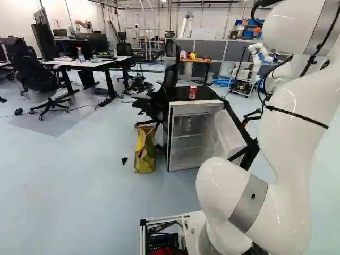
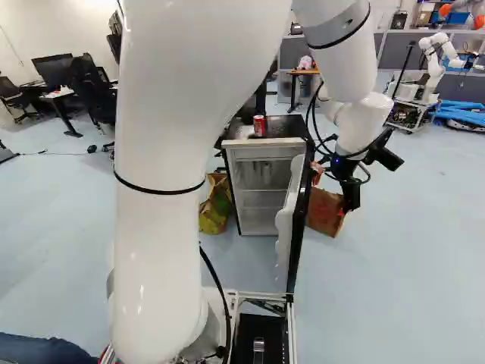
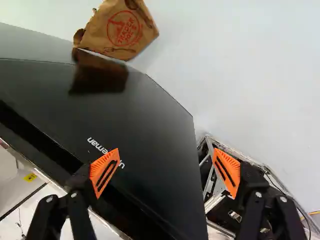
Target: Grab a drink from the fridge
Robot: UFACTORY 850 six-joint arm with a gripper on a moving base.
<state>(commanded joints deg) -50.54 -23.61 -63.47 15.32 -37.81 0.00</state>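
Nearest the left base camera, the white arm (image 1: pixel 292 117) fills the right side. Beyond it stands a fridge (image 1: pixel 196 103) with its door (image 1: pixel 228 135) open, a red drink can (image 1: pixel 192 92) on top and what looks like a bottle (image 1: pixel 188 124) inside. In the right base view, the tool (image 2: pixel 331 194) hangs beside the door, near a brown paper bag (image 2: pixel 324 214). In the wrist view, its orange pads (image 3: pixel 104 171) stand wide apart, gripping nothing, above the door's glossy black face.

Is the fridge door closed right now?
No, the fridge door stands swung open, with the white interior in plain sight beside it.
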